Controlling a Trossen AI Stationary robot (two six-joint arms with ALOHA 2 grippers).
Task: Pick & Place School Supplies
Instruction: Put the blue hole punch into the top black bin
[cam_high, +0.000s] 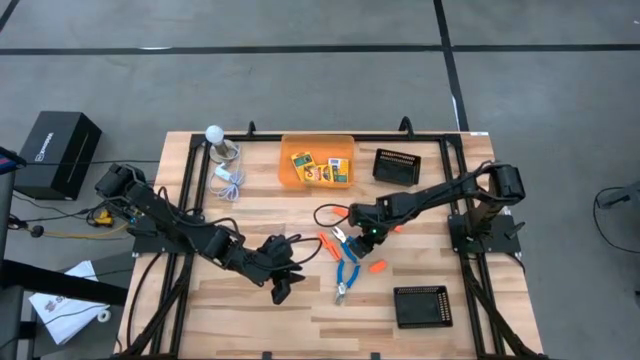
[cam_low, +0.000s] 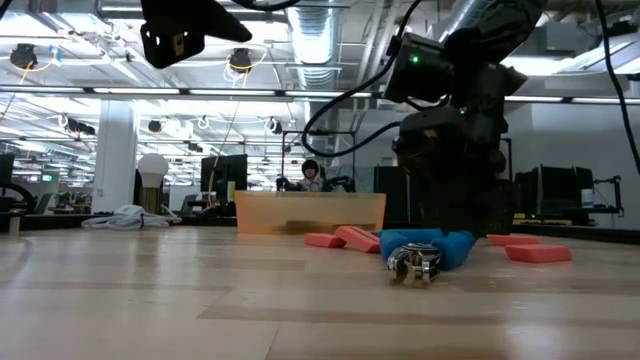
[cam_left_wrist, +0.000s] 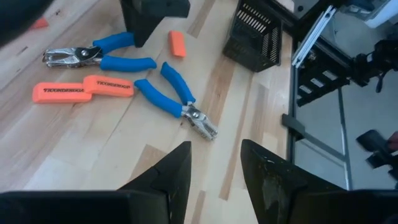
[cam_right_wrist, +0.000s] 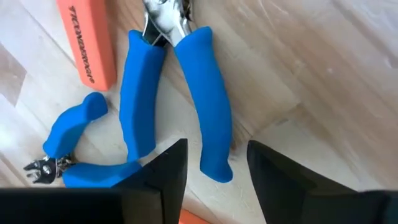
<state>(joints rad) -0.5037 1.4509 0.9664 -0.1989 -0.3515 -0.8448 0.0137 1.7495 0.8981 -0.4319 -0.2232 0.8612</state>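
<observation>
Two blue-handled scissors-like tools lie flat on the wooden table, one (cam_right_wrist: 174, 99) right under my right gripper (cam_right_wrist: 214, 152), the other (cam_left_wrist: 171, 93) beside it. My right gripper (cam_high: 347, 240) is open and points steeply down; its fingers stand on either side of the free end of one blue handle (cam_right_wrist: 214, 165), apart from it. Two orange bars (cam_left_wrist: 81, 90) and a small orange stub (cam_left_wrist: 177, 43) lie close by. My left gripper (cam_left_wrist: 214, 155) is open with nothing between its fingers and hangs above the table (cam_high: 282, 290), left of the tools.
A translucent orange bin (cam_high: 290, 175) with yellow-and-green boxes (cam_high: 328, 168) stands at the far middle. One black ribbed tray (cam_high: 397, 165) sits to its right, another (cam_high: 422, 306) near the front right. A lamp and a white cable (cam_high: 225, 170) lie at the far left.
</observation>
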